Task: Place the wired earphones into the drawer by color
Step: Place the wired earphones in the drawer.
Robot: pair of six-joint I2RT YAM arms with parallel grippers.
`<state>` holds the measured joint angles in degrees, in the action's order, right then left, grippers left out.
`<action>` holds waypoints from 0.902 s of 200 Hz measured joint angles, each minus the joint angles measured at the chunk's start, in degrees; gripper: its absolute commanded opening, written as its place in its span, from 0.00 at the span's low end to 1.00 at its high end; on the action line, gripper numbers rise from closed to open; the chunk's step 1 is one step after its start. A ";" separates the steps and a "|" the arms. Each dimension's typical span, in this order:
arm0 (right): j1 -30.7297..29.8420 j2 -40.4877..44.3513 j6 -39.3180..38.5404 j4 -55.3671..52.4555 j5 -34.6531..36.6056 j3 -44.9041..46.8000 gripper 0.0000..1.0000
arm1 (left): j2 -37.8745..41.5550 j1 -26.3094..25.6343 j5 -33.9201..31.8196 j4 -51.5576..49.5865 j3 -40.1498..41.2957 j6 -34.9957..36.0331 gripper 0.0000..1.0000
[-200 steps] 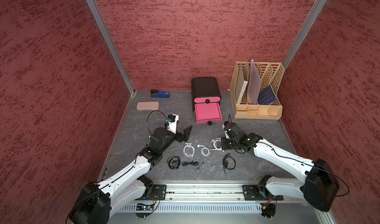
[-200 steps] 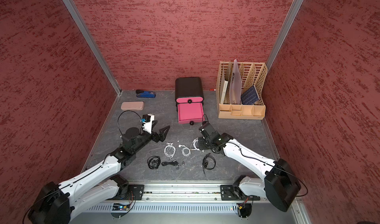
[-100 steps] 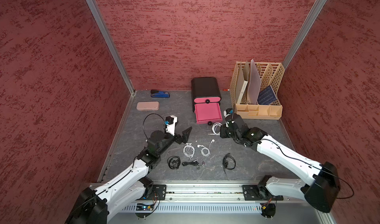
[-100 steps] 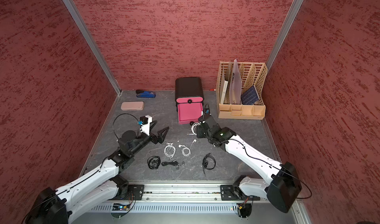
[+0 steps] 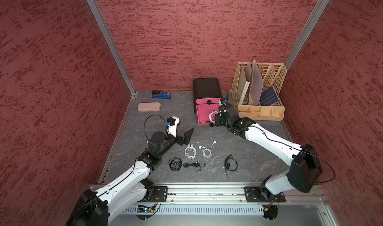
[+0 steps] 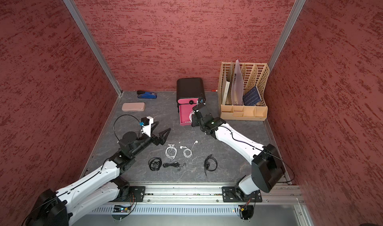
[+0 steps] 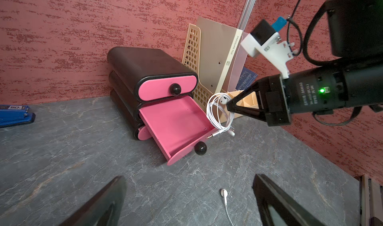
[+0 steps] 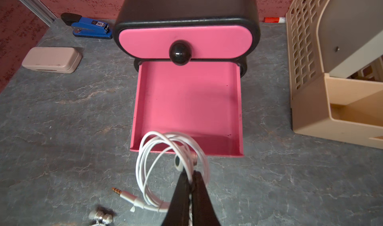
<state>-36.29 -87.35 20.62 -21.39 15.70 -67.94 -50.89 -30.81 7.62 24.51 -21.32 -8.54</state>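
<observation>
Step in hand, as judged: delivery of 1 white set to the drawer. The white earphones (image 8: pixel 172 135) are pinched by the right gripper (image 8: pixel 191 174), jaws pressed together on the cable. The coil is hung at the front rim of the open pink drawer (image 8: pixel 186 102). From the wrist views it is probably just short of the rim, not yet over the floor. The drawer floor is bare.

Next move, as judged: a short carry toward 12 o'clock until coil, plug & buds are inside the walls, then jaws spread.

The coil is thin, limp & loosely wound; the gold-tipped plug dangles below it.

The left gripper (image 7: pixel 189 178) is held w/ jaws spread wide & nothing in them, at approx. 10 o'clock of 2 white coils (image 5: pixel 190 152) on the table (image 5: pixel 259 162). 3 black bundles (image 5: pixel 175 163) lie toward 6 o'clock of those.
</observation>
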 measured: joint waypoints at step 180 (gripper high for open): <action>6.62 -13.16 -0.02 10.47 -5.66 -2.58 0.05 | -0.07 0.00 0.00 0.00 0.00 0.02 1.00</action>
<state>-29.67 -100.51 20.60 -10.92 10.04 -70.52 -50.96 -30.81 7.62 24.51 -21.32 -8.51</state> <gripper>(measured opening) 0.066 0.997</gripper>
